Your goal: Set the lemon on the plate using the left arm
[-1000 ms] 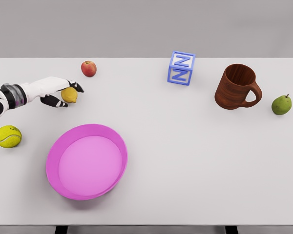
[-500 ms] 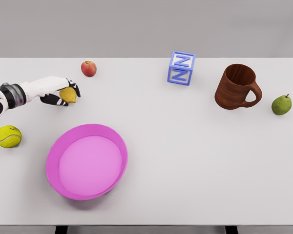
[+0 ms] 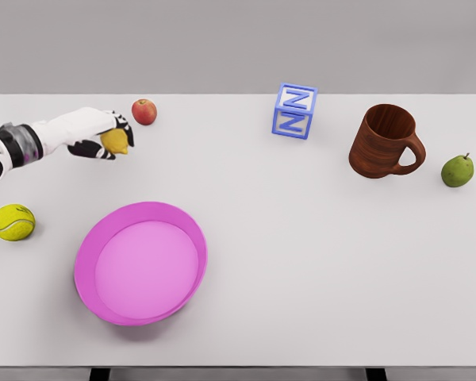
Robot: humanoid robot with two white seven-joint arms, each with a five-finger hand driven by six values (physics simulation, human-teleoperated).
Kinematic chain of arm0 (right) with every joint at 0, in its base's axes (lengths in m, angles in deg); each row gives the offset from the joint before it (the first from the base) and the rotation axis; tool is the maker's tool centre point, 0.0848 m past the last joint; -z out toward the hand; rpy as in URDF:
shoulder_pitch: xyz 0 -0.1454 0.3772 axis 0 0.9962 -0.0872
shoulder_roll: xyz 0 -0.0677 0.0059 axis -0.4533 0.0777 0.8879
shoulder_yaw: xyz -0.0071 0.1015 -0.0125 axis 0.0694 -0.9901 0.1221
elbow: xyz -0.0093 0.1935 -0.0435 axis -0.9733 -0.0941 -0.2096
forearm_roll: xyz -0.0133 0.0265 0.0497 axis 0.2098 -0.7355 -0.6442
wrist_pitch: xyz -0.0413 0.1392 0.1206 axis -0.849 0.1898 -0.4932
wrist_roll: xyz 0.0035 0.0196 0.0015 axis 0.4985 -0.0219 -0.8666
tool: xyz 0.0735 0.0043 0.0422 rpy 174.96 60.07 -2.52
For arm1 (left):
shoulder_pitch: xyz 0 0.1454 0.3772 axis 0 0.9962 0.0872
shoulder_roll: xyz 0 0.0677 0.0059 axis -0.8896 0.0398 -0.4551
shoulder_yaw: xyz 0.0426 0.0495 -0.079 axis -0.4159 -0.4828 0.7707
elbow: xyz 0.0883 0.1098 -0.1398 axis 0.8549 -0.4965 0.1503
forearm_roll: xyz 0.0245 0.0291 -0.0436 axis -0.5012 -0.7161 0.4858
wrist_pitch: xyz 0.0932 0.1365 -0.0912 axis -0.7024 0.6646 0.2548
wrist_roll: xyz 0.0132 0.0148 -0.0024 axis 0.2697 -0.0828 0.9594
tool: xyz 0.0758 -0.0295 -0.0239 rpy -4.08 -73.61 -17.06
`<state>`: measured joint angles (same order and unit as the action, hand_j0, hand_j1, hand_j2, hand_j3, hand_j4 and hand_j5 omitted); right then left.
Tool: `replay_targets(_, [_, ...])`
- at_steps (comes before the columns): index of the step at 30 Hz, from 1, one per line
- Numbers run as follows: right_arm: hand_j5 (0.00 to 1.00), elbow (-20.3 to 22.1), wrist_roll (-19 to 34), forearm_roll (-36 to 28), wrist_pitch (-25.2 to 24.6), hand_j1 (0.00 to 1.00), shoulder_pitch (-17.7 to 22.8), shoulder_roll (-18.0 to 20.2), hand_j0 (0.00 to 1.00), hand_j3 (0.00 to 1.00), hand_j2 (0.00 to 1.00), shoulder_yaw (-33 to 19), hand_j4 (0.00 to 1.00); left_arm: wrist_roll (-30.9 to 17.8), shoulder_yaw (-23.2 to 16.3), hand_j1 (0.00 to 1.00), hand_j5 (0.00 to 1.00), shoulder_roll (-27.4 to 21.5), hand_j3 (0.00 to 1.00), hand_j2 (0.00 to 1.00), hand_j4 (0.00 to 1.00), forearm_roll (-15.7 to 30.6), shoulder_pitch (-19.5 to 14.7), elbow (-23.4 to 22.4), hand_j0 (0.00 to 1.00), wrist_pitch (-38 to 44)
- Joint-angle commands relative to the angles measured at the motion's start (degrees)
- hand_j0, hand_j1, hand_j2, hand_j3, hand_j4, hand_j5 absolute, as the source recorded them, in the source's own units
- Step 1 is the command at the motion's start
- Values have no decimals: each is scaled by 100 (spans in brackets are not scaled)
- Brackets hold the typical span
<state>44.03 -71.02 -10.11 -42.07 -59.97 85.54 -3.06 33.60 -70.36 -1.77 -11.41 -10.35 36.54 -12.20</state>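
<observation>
Lemon [image 3: 115, 141] sits gripped in the left hand [image 3: 103, 133] (arm stretched sideways).

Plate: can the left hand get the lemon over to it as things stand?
Probably yes. The left hand is closed on the lemon, and only bare table lies between it and the plate.

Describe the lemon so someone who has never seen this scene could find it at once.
Start at the pink plate near the table's front left, then look straight back toward the far left. The lemon sits inside the fingers of the left hand, just beside the red apple. It is plain yellow and smooth, unlike the fuzzy yellow-green tennis ball.
</observation>
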Motion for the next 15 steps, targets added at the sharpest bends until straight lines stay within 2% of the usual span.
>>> replay_targets(1, [100, -3, 1, 1, 0, 100, 0, -1, 100, 100, 100, 1, 100, 6, 16, 46, 46, -24, 46, 46, 46, 82, 0, 161, 46, 16])
replay_targets(9, [100, -3, 1, 1, 0, 100, 0, -1, 100, 100, 100, 1, 100, 6, 33, 46, 46, -296, 46, 46, 46, 512, 387, 794, 46, 16])
replay_targets(15, [100, -3, 1, 1, 0, 100, 0, -1, 100, 100, 100, 1, 100, 6, 42, 46, 46, -322, 46, 46, 46, 530, 413, 900, 46, 16])
